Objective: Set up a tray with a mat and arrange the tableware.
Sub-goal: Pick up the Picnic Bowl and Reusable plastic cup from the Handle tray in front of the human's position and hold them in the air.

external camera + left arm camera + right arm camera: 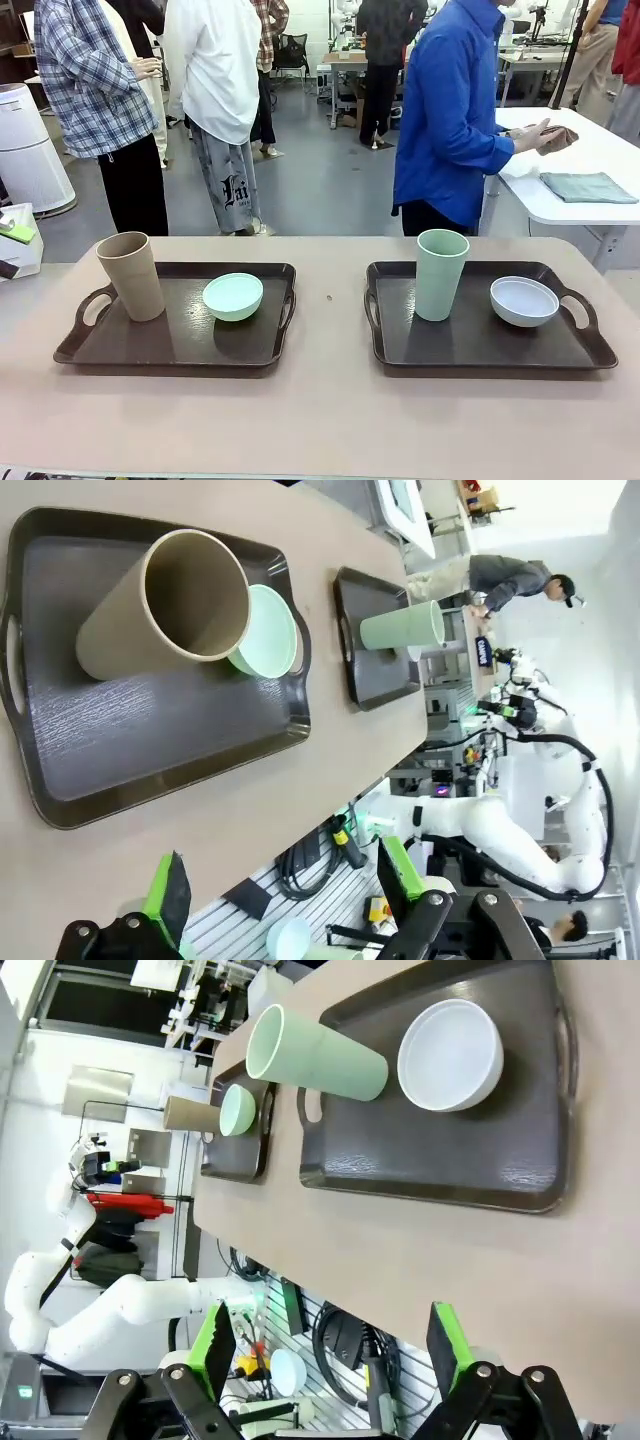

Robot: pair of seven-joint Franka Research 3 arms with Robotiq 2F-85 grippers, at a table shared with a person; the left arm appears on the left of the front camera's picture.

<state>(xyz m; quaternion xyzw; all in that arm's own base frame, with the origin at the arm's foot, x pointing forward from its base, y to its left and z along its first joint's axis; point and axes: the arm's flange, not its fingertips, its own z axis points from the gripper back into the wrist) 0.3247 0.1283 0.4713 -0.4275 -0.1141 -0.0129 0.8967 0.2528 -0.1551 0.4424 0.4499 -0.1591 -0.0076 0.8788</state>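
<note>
Two dark brown trays lie side by side on the beige table. The left tray (160,345) carries the upright tan cup (131,276) and the mint-green bowl (233,296). On the right tray (470,345) stand the pale green cup (441,274) and the white bowl (524,301). My left gripper (285,885) hangs open off the table's near edge, above and short of the left tray (150,730) with the tan cup (165,605). My right gripper (330,1350) is open too, short of the right tray (420,1150) with its white bowl (450,1055).
Beyond the table a person in a blue shirt (450,110) holds a brownish cloth (556,135) over a white side table (600,150). A folded grey-green cloth (588,186) lies there. Other people stand farther back. Bare beige tabletop (330,410) stretches between and in front of the trays.
</note>
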